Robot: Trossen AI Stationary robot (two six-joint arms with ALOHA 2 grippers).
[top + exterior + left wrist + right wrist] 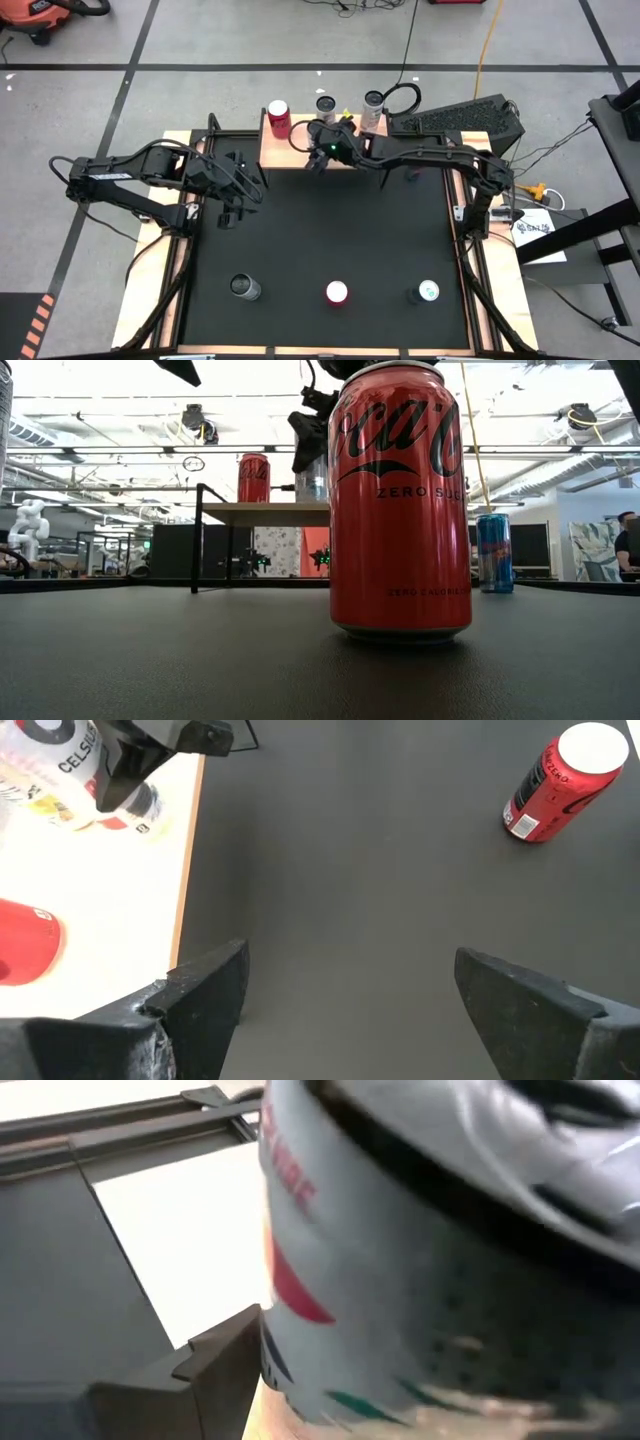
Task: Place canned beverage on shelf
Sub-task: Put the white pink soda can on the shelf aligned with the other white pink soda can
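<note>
Glossy metal can (400, 500) on matt black mat (200, 660); pale wood shelf (285, 148).

Three cans (325, 107) on shelf (300, 150); four more (337, 292) on mat (320, 240).

The red can (400, 500) on the mat reads "ZERO SUG" under a script logo. A white can (55, 765) on the shelf (110, 890) reads "CELSIUS".
</note>
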